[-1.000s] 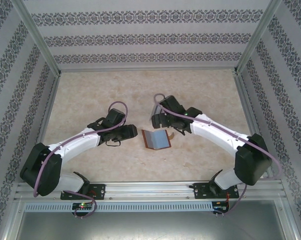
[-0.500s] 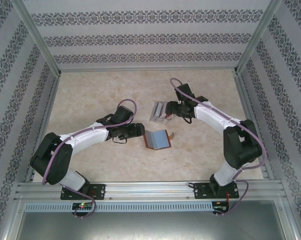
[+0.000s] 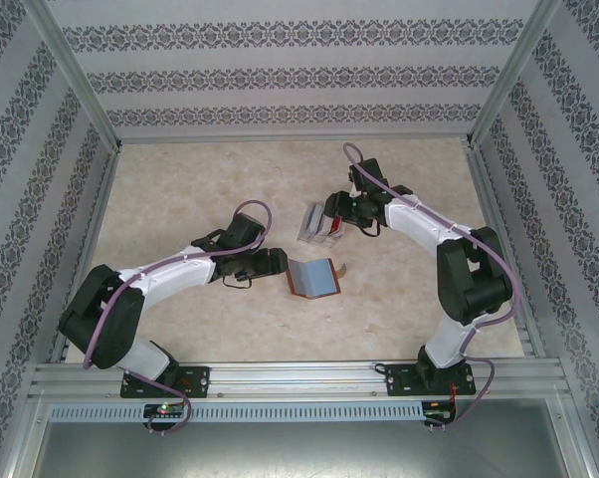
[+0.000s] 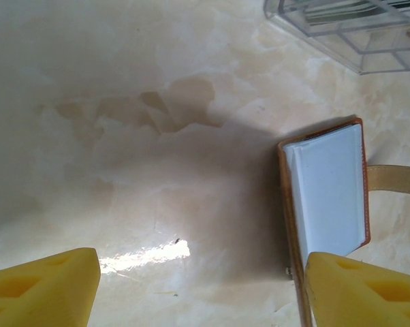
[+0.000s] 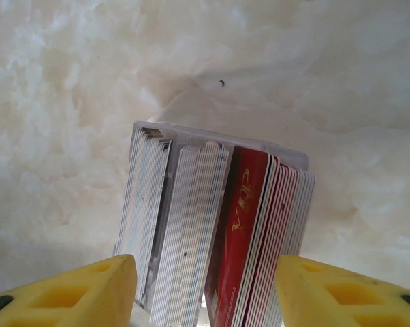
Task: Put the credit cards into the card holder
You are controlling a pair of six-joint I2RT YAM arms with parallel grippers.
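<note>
The card holder (image 3: 314, 277) lies open on the table, brown-rimmed with a pale grey inner pocket up (image 4: 327, 197). My left gripper (image 3: 274, 261) stands just left of it, open, with nothing between its fingers (image 4: 205, 294); the right fingertip (image 4: 368, 293) hangs over the holder's near edge. The credit cards (image 5: 191, 231) stand on edge in a clear box (image 3: 316, 222): white and grey ones, with a red card (image 5: 242, 231) among them. My right gripper (image 5: 205, 296) is open over that box (image 3: 332, 212), one finger on each side of the card stack.
The holder's tan clasp strap (image 4: 396, 178) sticks out to its right. Metal frame rails and patterned walls (image 3: 41, 149) close in the marble-look table (image 3: 200, 179) on three sides. Bare tabletop lies to the left and at the back.
My right arm folded back and carried its gripper down over the card box, its jaws narrowing round the stack. My left gripper slid right, closer to the holder, and opened a little.
</note>
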